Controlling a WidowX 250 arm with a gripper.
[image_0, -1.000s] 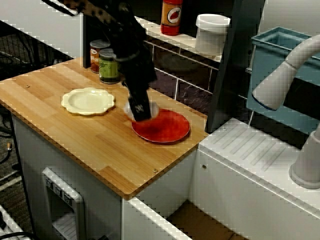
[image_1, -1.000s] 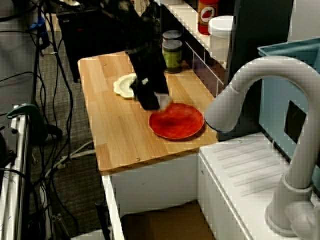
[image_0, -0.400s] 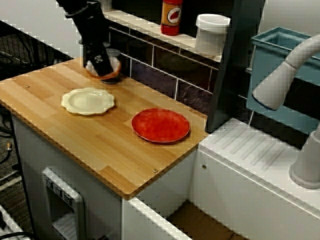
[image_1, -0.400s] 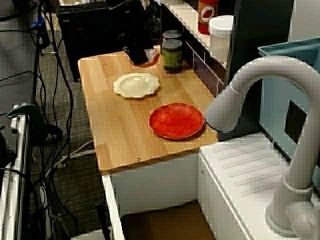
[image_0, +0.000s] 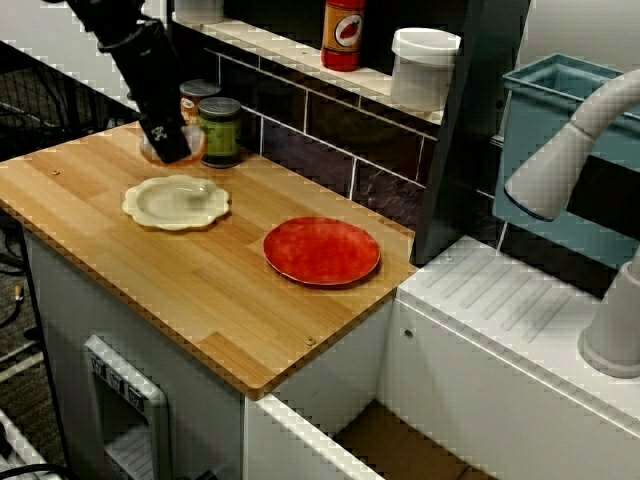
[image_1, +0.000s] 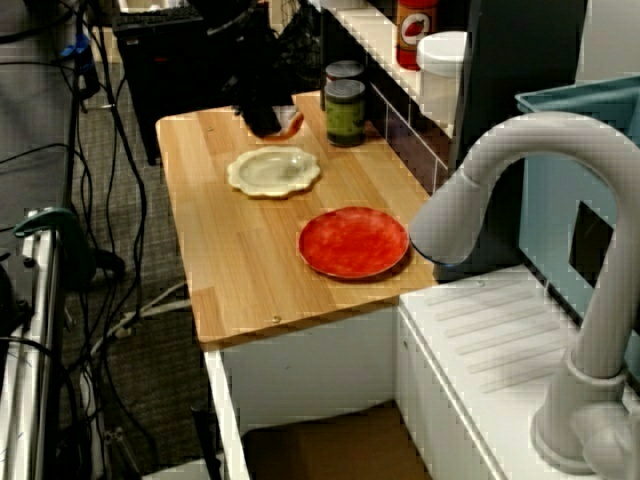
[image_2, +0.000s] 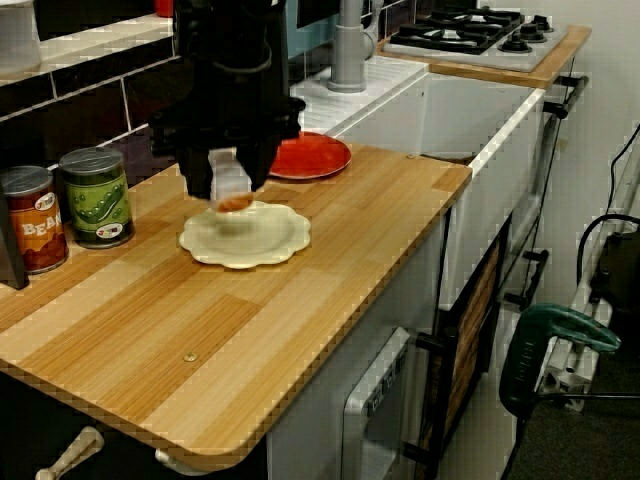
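Observation:
My gripper (image_0: 168, 146) hangs on a black arm at the back left of the wooden counter (image_0: 230, 300), just behind a cream scalloped plate (image_0: 176, 200). It is shut on a small clear and orange object (image_2: 234, 198), too blurred to name. In the view along the counter, the gripper (image_2: 232, 188) holds that object a little above the cream plate's (image_2: 245, 236) far edge. In the view over the tap, the gripper (image_1: 272, 124) is behind the plate (image_1: 273, 170). A red plate (image_0: 321, 250) lies bare to the right.
A green-labelled can (image_0: 220, 131) and a red bean can (image_2: 30, 220) stand at the wall right beside the gripper. A shelf above carries a sauce bottle (image_0: 343, 33) and a white tub (image_0: 424, 65). A white sink top with a tap (image_1: 520, 200) lies right of the counter.
The arm swung from the red plate's left edge to the back left by the cans, carrying the small object. It now sits slightly higher and further left, at the cream plate's far edge.

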